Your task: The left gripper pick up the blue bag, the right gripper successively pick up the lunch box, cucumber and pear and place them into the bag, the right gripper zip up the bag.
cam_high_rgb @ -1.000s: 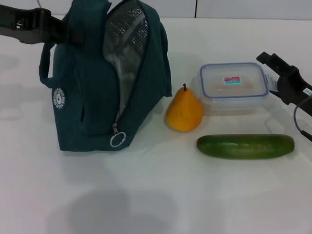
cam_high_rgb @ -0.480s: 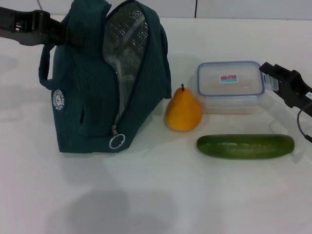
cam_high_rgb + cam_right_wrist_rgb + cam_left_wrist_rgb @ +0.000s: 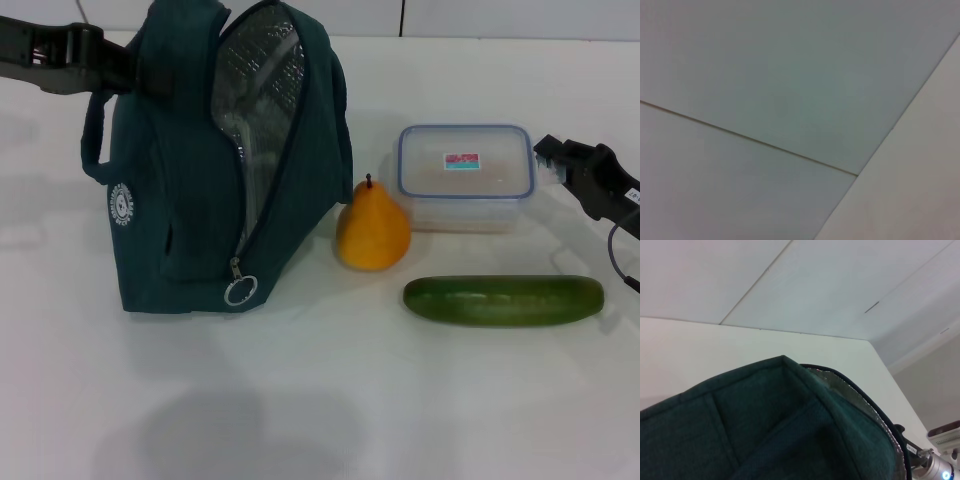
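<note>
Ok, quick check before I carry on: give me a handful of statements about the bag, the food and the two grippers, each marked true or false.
1. The blue bag stands unzipped, its silver lining showing. True.
2. The lunch box is already inside the bag. False: it sits on the table, behind the cucumber.
3. The pear stands between the bag and the lunch box. True.
4. The right gripper is at the lunch box's right end. True.
5. The left gripper hangs over the cucumber. False: it is at the bag's top, on the left.
6. The cucumber rests on the lunch box lid. False: it lies on the table.
</note>
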